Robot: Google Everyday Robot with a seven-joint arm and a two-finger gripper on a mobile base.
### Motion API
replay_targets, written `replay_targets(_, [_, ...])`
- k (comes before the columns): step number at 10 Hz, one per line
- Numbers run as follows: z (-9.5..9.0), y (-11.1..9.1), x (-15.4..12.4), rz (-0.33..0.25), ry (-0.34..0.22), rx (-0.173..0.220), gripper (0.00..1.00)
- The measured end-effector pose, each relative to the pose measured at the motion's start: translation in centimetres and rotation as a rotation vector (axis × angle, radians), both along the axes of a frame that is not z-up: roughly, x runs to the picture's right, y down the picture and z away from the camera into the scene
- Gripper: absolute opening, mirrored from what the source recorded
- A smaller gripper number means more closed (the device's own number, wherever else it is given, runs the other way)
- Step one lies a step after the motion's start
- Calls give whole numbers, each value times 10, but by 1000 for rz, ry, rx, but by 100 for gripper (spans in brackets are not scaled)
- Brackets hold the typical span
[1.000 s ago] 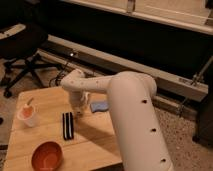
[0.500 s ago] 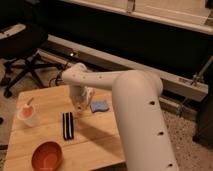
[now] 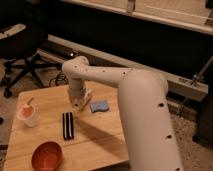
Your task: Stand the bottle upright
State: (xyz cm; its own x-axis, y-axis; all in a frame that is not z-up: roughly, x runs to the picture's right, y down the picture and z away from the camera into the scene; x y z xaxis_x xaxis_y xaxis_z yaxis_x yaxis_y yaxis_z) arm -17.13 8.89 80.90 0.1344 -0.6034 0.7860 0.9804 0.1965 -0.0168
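Gripper (image 3: 80, 104) is seen closed on the bottle (image 3: 86, 97), held low over the counter (image 3: 102, 137) near its far edge, just beside the sponge (image 3: 99, 106).

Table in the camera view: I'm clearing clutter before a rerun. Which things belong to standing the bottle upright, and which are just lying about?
Job in hand:
- bottle
- gripper, shut on it, over the wooden table

Lying about:
- white cup
- blue sponge
- black striped bar
- orange bowl
- office chair
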Motion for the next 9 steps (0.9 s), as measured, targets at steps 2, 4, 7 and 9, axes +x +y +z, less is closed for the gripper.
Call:
replay_targets(2, [-26,3,0,-59,-53,-69,26])
replay_targets(4, [-48,4,2,-110,-88,-138,26])
replay_targets(7, [-67,6,12,-189,-92,-224,26])
replay_targets(9, [-70,7,21,-225,-80,-280,26])
